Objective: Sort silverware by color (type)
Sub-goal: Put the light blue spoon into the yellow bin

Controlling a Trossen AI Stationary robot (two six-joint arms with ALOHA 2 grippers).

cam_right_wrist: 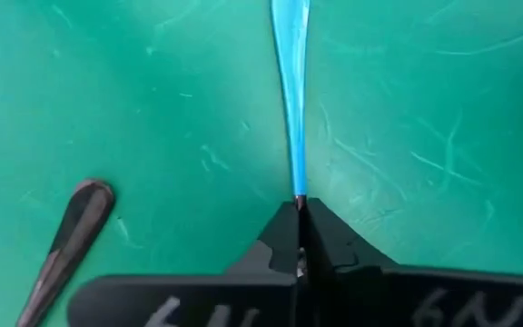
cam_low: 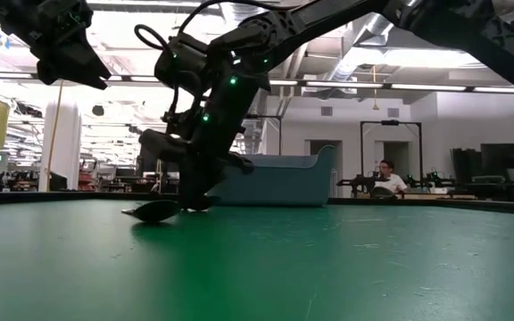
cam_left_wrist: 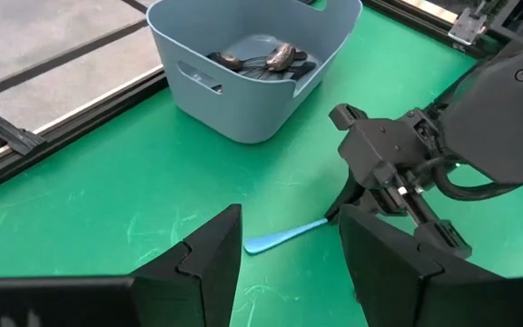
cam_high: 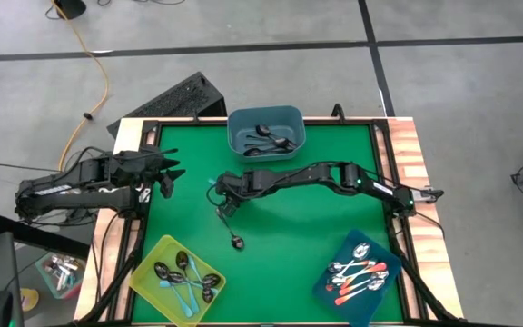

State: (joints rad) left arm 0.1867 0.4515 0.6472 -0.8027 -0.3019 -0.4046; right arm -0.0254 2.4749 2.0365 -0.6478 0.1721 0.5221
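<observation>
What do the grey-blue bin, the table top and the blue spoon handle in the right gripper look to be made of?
Grey-blue bin: likely moulded plastic, matte, with smooth rounded walls and a cut-out handle.
Table top: green mat, probably rubber or vinyl, dull, with fine pale scratches.
Blue spoon handle: thin and glossy, possibly coated metal or plastic; hard to say. The right gripper is shut on it.

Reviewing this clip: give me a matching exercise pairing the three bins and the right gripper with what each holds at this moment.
Things:
1. yellow bin
2. grey-blue bin
3. dark blue bin
4. right gripper

Contents:
A. spoons with orange-red handles
B. dark plain metal spoons
C. shut on the single light blue spoon lying on the green table
D. several spoons with light blue handles

Pairs: 1-D, 2-B, 3-A, 4-C
</observation>
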